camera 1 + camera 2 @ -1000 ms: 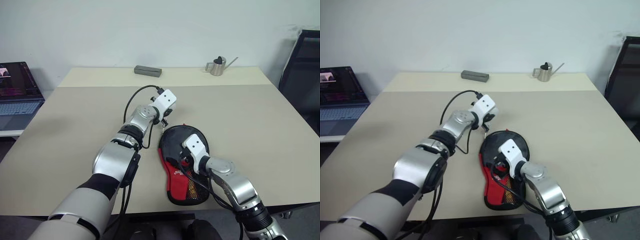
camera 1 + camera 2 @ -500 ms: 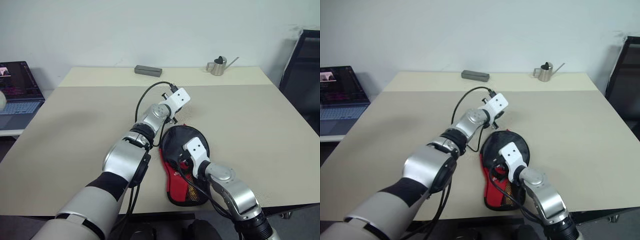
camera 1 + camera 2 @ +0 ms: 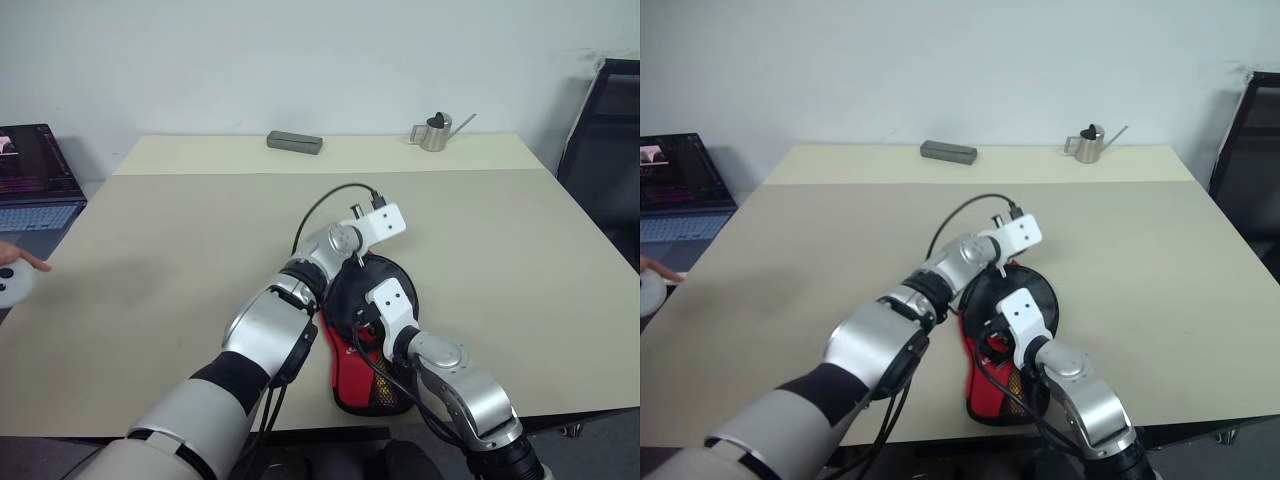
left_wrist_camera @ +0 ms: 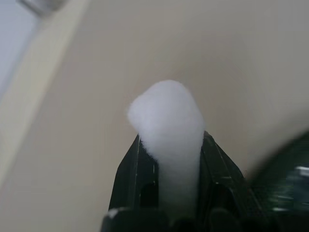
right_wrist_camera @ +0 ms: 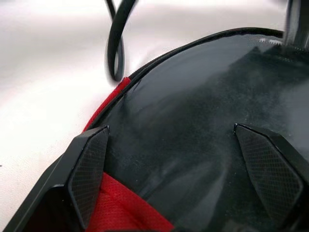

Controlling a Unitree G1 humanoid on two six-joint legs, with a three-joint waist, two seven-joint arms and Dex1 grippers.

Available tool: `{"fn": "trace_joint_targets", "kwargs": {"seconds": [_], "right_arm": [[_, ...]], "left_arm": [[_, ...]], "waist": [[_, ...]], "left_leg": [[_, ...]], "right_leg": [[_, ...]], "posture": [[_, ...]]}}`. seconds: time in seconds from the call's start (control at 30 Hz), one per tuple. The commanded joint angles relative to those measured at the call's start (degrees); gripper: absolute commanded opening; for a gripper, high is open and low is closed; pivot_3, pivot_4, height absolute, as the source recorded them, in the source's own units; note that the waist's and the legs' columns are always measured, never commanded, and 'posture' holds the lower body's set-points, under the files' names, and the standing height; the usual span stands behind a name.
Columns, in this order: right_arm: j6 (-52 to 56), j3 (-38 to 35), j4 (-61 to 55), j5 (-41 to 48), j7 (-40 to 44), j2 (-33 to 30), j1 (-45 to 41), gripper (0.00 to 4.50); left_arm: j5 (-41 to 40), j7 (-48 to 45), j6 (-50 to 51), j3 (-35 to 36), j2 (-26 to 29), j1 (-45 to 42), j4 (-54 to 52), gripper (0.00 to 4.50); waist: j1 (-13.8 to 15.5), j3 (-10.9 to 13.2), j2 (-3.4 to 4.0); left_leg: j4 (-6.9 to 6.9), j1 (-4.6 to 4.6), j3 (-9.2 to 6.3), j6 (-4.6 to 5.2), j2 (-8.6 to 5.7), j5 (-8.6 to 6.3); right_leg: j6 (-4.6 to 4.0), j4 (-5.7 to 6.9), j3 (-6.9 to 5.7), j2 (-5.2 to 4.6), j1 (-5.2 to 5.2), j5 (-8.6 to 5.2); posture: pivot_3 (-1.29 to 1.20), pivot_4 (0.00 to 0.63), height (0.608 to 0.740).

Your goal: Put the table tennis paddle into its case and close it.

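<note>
Left eye view showed the left gripper (image 3: 372, 247) swung right over the case (image 3: 368, 345), probably drawing its zipper. Left wrist view: clamped on the pompom (image 4: 167, 126). Right wrist view: right gripper (image 5: 176, 166) wide apart above the case, paddle unseen.

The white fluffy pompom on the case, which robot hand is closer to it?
Left. The left hand is shut on the white fluffy pompom, at the far rim of the black fabric paddle case. The right hand hangs open over the case's black face, nearer the robot.
</note>
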Motion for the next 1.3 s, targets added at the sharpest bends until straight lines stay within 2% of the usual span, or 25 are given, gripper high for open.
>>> {"fn": "trace_joint_targets", "kwargs": {"seconds": [0.03, 0.27, 0.3, 0.43, 0.67, 0.77, 0.87, 1.0, 1.17, 1.3], "right_arm": [[5.8, 2.9, 6.7, 0.6, 0.4, -0.2, 3.4, 4.50], [4.8, 2.3, 8.8, 0.4, 0.7, -0.2, 2.0, 4.50], [4.5, 2.2, 9.4, 0.4, 0.9, -0.2, 1.5, 4.50], [2.9, 1.2, 13.0, 0.4, 1.7, -0.1, -1.4, 4.50], [-1.3, -1.6, 21.0, 0.6, 3.8, -0.5, -7.4, 4.50], [-2.0, -3.8, 22.4, 1.5, 4.5, -0.6, -9.2, 4.50], [-2.6, -5.5, 23.5, 2.1, 5.2, -1.0, -10.6, 4.50], [-1.6, -8.0, 21.6, 4.4, 8.1, -3.1, -12.3, 4.50], [1.6, -10.3, 14.7, 9.8, 14.9, -8.4, -11.7, 4.50], [6.1, -12.8, 5.2, 16.0, 20.4, -14.7, -9.6, 4.50]], "left_arm": [[-1.4, -2.1, 0.3, 1.1, -0.2, -0.4, -1.3, 1.60], [-4.5, -2.0, -0.3, 4.7, 0.2, -1.7, -1.8, 4.21], [-5.5, -2.2, -0.5, 5.8, 0.3, -2.2, -2.0, 4.46], [-8.8, -4.1, -2.1, 9.0, 2.2, -4.3, -2.9, 4.46], [-12.6, -11.1, -5.7, 11.4, 14.0, -4.0, -6.1, 4.46], [-17.3, -22.2, -7.3, 13.7, 21.1, -0.1, -10.5, 4.46], [-22.2, -31.1, -5.8, 15.7, 24.8, 4.1, -16.4, 4.46], [-33.6, -49.1, 7.9, 15.9, 31.0, 20.1, -43.7, 4.46], [-39.3, -49.4, 21.5, 14.3, 33.7, 34.4, -67.9, 4.46], [-39.5, -46.1, 23.8, 12.1, 32.6, 39.2, -76.5, 4.46]], "waist": [[0.0, 0.0, 0.00], [0.0, -0.5, 0.02], [0.0, -0.5, 0.02], [-0.3, -0.5, 0.02], [-1.0, -0.5, 0.08], [-0.7, -0.5, 0.09], [-0.7, -0.5, 0.11], [-0.3, -0.4, 0.18], [0.8, -0.3, 0.30], [1.0, -0.1, 0.49]], "left_leg": [[0.00, 0.00, -0.01, 0.00, 0.00, 0.00], [-0.01, 0.15, 0.00, 0.01, -0.01, 0.00], [-0.03, 0.27, -0.01, 0.01, 0.00, -0.01], [-0.06, 0.66, -0.01, 0.01, 0.02, -0.01], [-0.06, 0.80, -0.03, -0.01, 0.07, 0.03], [-0.05, 0.75, -0.06, -0.02, 0.04, 0.03], [-0.06, 0.70, -0.10, -0.02, 0.03, 0.02], [-0.07, 0.57, -0.28, -0.01, 0.02, 0.02], [-0.06, 0.49, -0.44, 0.01, 0.09, -0.01], [-0.07, 0.41, -0.47, 0.06, 0.07, -0.04]], "right_leg": [[0.00, 0.00, 0.00, 0.00, 0.00, 0.00], [0.00, -0.06, 0.00, -0.01, 0.20, 0.00], [0.01, -0.08, -0.01, -0.01, 0.32, 0.00], [0.02, -0.10, -0.02, -0.01, 0.68, -0.01], [0.02, 0.01, 0.02, 0.05, 0.71, 0.00], [0.02, -0.03, -0.01, 0.04, 0.71, 0.00], [0.00, -0.04, 0.03, 0.02, 0.67, 0.01], [-0.21, -0.10, 0.00, -0.01, 0.65, 0.11], [-0.36, -0.16, 0.06, -0.06, 0.64, 0.15], [-0.37, -0.27, 0.02, -0.08, 0.65, 0.11]], "posture": [[0.00, 0.150, 0.740], [0.00, 0.150, 0.740], [0.00, 0.150, 0.740], [0.00, 0.150, 0.740], [0.00, 0.150, 0.740], [0.00, 0.150, 0.740], [0.00, 0.150, 0.740], [0.00, 0.150, 0.740], [0.00, 0.150, 0.740], [0.00, 0.150, 0.740]]}}
